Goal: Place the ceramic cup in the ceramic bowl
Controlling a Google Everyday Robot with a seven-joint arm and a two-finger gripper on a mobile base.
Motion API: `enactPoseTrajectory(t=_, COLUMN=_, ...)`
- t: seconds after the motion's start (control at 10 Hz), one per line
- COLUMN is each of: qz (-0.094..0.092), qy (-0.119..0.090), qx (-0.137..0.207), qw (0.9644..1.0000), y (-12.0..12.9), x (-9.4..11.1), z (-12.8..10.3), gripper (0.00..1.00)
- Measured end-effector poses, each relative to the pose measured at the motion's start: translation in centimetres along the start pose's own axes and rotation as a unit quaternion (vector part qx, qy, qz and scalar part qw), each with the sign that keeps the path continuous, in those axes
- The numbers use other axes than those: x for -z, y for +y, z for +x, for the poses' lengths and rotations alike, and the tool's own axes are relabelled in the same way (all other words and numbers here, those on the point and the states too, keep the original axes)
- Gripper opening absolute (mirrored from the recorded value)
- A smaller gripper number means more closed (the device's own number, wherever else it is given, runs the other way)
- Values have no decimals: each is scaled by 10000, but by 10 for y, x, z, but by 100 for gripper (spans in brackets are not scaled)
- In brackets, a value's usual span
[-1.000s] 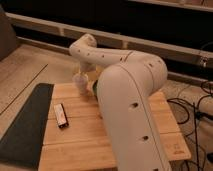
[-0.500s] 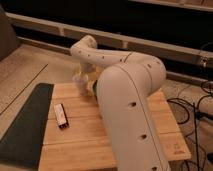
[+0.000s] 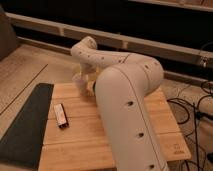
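Gripper (image 3: 81, 76) hangs low over the far edge of the table (image 3: 75, 142), right at the cup (image 3: 78, 85), though whether it grips it I cannot tell.

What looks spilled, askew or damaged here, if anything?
Nothing stands out. The gripper is at the far side of the table, by the cup. I cannot see the bowl. A small bar lies flat.

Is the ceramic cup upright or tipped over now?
Upright, it seems: the ceramic cup is vertical just below the end effector, at the far edge of the wooden table.
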Motion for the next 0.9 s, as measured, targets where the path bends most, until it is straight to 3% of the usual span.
enactPoseTrajectory(t=0.9, qz=-100, qy=36, qx=-9, qw=9999, y=10, x=-23, z=-5, gripper=65)
